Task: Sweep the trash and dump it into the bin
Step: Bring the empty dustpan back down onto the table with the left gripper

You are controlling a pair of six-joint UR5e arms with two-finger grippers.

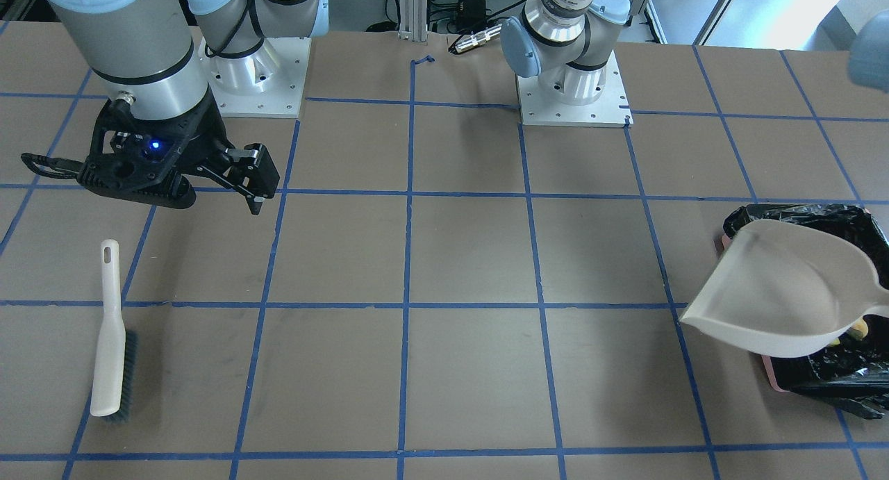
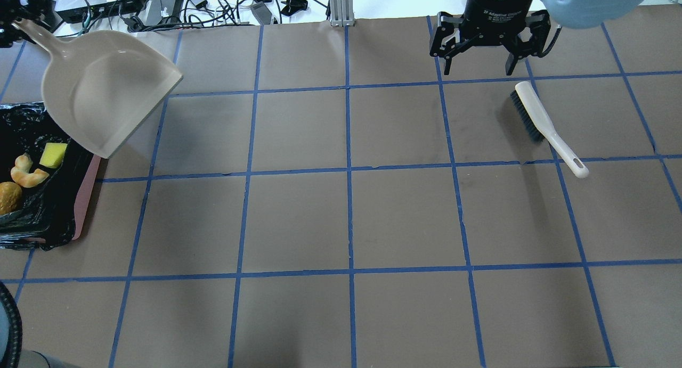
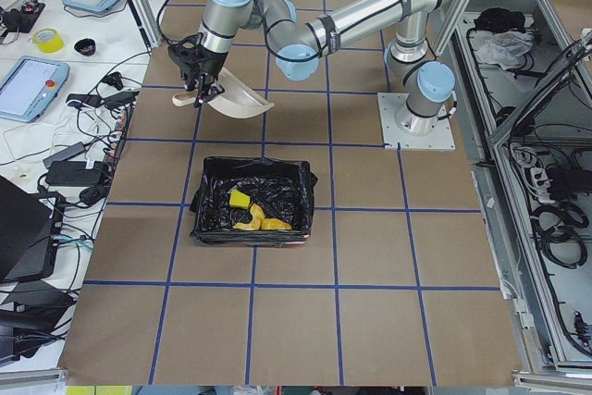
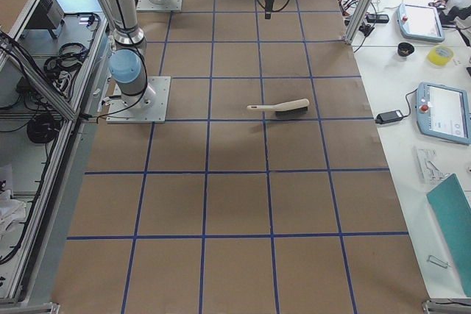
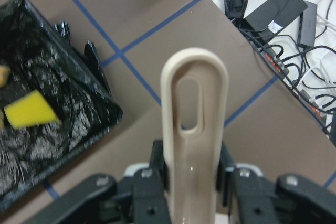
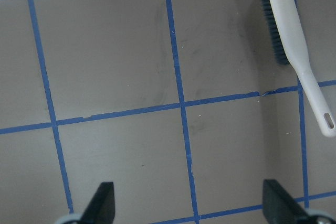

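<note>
The pink bin (image 2: pixel 88 196) with its black bag sits at the table's left edge. In it lie the trash items: a yellow sponge wedge (image 2: pixel 53 154), a pale cream ring piece (image 2: pixel 25 172) and a golden-brown lump (image 2: pixel 7 196). My left gripper (image 5: pixel 193 178) is shut on the handle (image 5: pixel 194 103) of the beige dustpan (image 2: pixel 101 91). It holds the pan tilted in the air near the bin's far end; the pan looks empty. My right gripper (image 2: pixel 479 67) is open and empty above the table, just beyond the beige brush (image 2: pixel 543 123).
The brush lies flat on the brown table on my right side, bristles toward the far edge, also in the right wrist view (image 6: pixel 294 40). Cables and power supplies (image 2: pixel 160 6) crowd the far edge behind the dustpan. Blue tape lines grid the table.
</note>
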